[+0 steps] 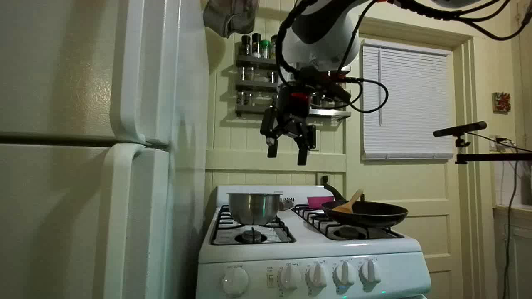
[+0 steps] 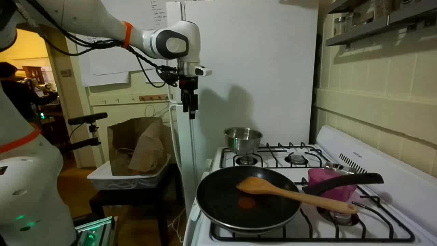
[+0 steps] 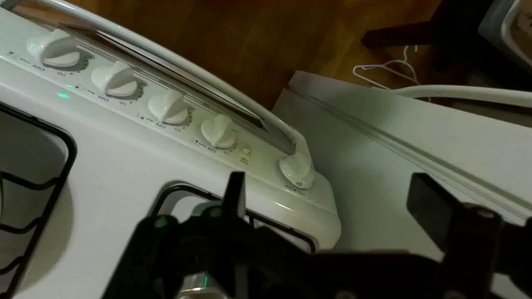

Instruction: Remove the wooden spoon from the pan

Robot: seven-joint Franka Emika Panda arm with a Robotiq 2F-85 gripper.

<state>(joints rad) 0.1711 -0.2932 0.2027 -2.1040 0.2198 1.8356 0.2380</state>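
Observation:
The wooden spoon lies in the black pan, its bowl on the pan's inside. Its handle crosses the rim beside the pan's dark handle and sticks out past it. The pan rests on the stove's burner grates. My gripper hangs high above the stove, nearer the steel pot than the pan, pointing down. In the wrist view its fingers are wide apart with nothing between them. The spoon is out of the wrist view, and the pan cannot be made out there.
A steel pot stands on the fridge-side grate. A pink bowl sits behind the pan, partly under its handle. The fridge stands beside the stove. A spice rack hangs on the wall behind.

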